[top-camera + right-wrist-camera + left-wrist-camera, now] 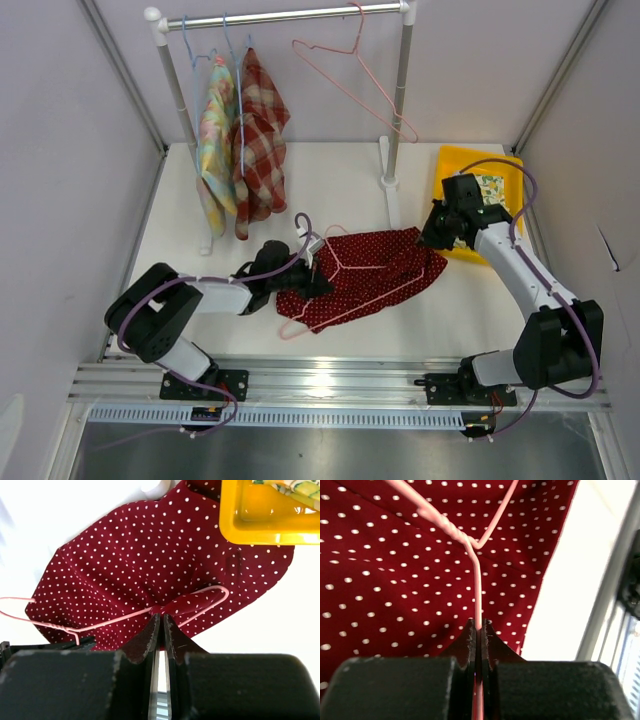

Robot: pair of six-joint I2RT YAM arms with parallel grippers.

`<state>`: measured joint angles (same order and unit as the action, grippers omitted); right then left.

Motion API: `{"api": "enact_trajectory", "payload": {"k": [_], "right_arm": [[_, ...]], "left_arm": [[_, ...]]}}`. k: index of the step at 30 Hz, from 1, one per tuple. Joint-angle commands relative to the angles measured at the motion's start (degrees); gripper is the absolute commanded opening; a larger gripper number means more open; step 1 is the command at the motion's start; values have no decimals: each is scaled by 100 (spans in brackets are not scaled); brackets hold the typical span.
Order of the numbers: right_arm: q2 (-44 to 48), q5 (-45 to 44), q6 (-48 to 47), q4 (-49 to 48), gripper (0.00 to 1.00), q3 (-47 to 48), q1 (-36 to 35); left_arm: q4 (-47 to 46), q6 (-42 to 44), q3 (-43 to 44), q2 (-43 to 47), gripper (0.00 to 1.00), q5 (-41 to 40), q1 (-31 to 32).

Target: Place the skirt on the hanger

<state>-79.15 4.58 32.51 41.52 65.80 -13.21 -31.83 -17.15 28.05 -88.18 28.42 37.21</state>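
The red polka-dot skirt (385, 280) lies spread on the white table, and also shows in the left wrist view (395, 555) and the right wrist view (150, 545). A pink wire hanger (355, 268) lies on top of it. My left gripper (315, 280) is shut on the hanger's left arm, just below the neck, at the skirt's left edge. My right gripper (432, 237) is at the skirt's right upper corner, shut on a fold of skirt (200, 599) that wraps over the hanger's arm (115, 618).
A clothes rack (290, 15) stands at the back with a plaid garment (262, 130), a floral garment (215, 125) and an empty pink hanger (350, 70). Its right post (398, 100) stands just behind the skirt. A yellow bin (455, 165) (265, 530) sits beside my right gripper.
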Motion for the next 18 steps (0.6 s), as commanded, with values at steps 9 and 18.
{"api": "enact_trajectory", "payload": {"k": [9, 18], "right_arm": [[1191, -779, 290, -566, 44, -1728, -312], [1438, -2259, 370, -1186, 66, -1692, -3148]], "left_arm": [[608, 475, 209, 170, 0, -926, 85], [661, 475, 270, 187, 0, -926, 93]]}}
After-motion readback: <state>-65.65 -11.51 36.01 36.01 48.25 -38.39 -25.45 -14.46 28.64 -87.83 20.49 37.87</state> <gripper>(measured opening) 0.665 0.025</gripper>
